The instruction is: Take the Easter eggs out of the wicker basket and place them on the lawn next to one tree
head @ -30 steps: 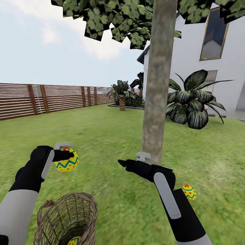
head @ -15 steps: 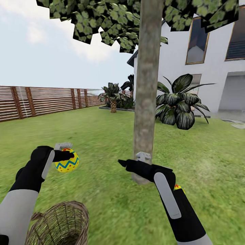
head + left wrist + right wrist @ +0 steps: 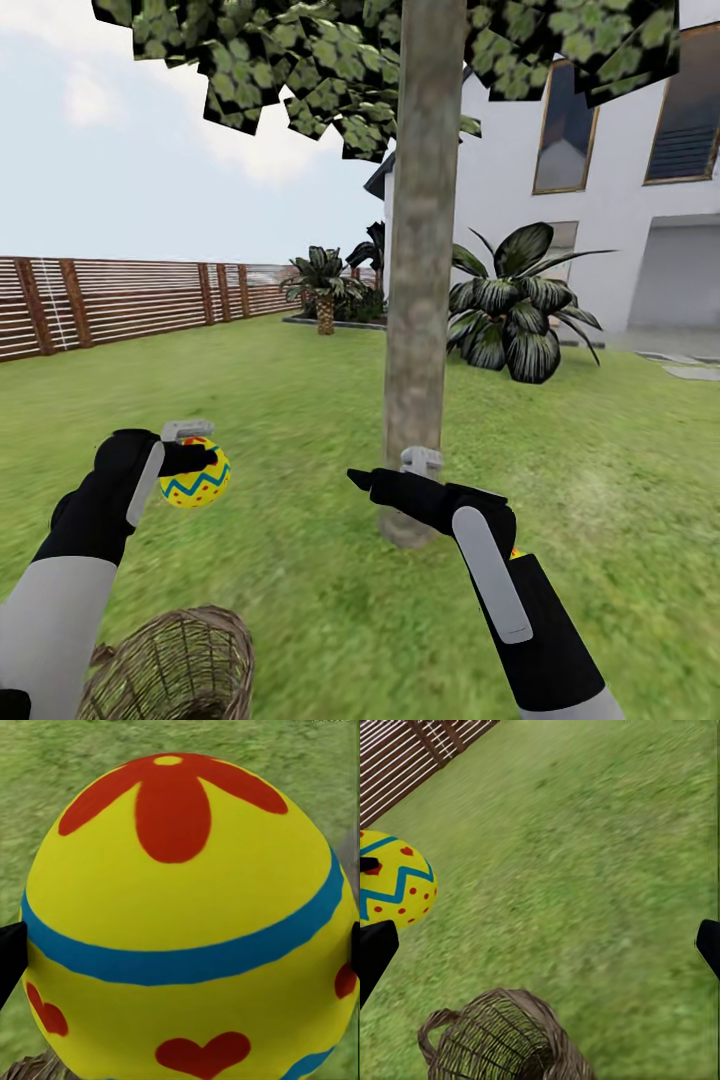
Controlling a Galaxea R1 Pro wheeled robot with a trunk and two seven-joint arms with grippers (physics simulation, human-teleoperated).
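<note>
The tree (image 3: pixel 418 300) stands in the middle of the lawn (image 3: pixel 300 400). The wicker basket (image 3: pixel 175 665) sits on the grass, near and to the left. The fence (image 3: pixel 130 300) runs far behind at the left, the house (image 3: pixel 600 200) behind at the right.

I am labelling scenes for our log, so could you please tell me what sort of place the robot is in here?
It looks like a home's back garden: a mown lawn, a brown slatted wooden fence along one side, and a white house behind a pale-trunked tree.
</note>
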